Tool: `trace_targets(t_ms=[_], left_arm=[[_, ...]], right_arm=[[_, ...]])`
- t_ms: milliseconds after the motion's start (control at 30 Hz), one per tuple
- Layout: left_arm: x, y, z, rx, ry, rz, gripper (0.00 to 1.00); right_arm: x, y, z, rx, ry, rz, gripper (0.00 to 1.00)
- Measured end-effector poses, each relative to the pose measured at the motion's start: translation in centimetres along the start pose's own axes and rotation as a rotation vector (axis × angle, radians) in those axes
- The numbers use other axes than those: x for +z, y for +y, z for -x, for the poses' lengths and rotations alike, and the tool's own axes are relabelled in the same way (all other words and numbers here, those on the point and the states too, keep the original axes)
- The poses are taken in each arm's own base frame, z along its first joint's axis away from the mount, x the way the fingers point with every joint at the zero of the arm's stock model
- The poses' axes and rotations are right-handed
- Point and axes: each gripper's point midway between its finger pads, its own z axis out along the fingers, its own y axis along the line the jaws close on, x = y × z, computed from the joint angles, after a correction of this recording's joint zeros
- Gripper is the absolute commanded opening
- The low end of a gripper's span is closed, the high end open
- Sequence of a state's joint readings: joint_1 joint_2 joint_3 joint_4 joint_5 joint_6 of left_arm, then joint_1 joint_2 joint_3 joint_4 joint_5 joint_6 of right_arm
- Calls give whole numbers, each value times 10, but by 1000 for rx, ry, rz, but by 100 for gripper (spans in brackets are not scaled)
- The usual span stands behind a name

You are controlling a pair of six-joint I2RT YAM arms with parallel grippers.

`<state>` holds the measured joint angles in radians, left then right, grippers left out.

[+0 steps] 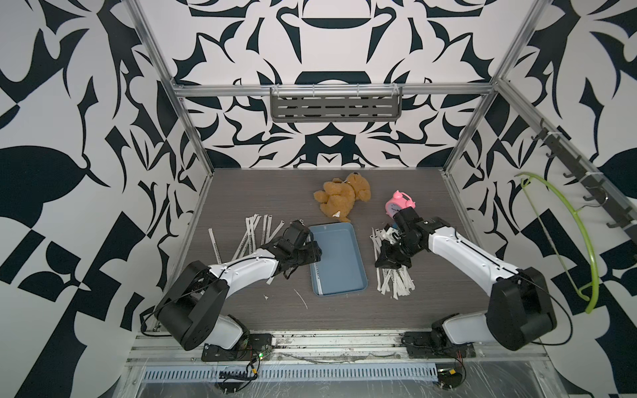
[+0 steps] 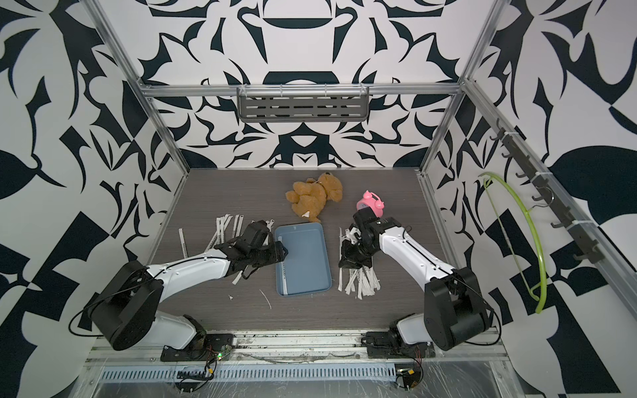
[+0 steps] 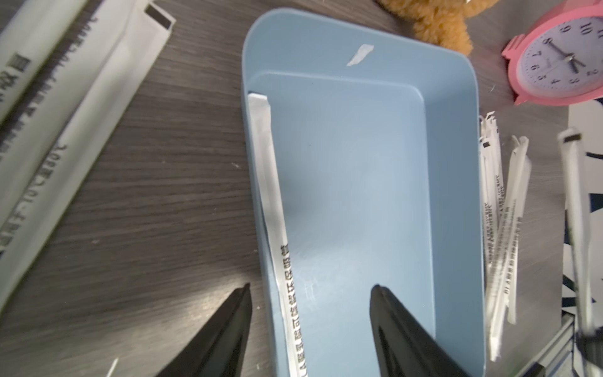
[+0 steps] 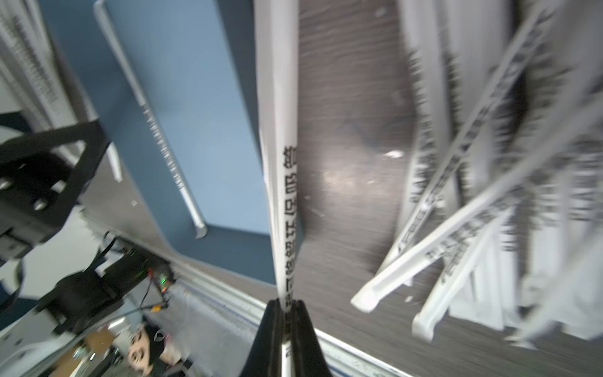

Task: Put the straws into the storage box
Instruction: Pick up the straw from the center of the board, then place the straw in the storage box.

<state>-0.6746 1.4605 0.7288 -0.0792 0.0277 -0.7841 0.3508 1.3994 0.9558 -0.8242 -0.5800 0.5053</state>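
Observation:
The blue-grey storage box lies mid-table. One straw rests inside along its left wall. More straws lie in a left pile and a right pile. My left gripper is open and straddles the box's left wall, one finger over the table and one over the box floor. My right gripper is shut on a single straw, above the right pile beside the box.
A brown teddy bear lies behind the box and a pink alarm clock stands behind my right arm. White scraps lie in front of the box, one scrap on its far wall. A grey slotted shelf hangs on the back wall, a green hanger on the right.

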Motion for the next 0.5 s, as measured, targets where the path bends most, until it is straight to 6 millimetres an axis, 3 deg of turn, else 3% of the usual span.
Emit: trace_targets(t_ms=[100,167,267,333,400,500], left_arm=[[-2,-3,5,0,-9,-5,58],[-5,0,7,-6,-10,-3,57],[-19,5,17,-25,-41,0,53],[-31,10,25,-36,-71,5,52],[-39,13,29,-40,-93,7,51],[-42,14,29,-42,-104,0,49]], right_arm=[[-3,20,-1,-30,-1,81,9],[-3,31,-1,-83,-15,40,9],[11,73,-5,-265,-39,-66,9],[30,102,-8,-363,-70,-124,8],[55,118,-11,-410,-90,-175,7],[94,116,-10,-395,-110,-262,7]])
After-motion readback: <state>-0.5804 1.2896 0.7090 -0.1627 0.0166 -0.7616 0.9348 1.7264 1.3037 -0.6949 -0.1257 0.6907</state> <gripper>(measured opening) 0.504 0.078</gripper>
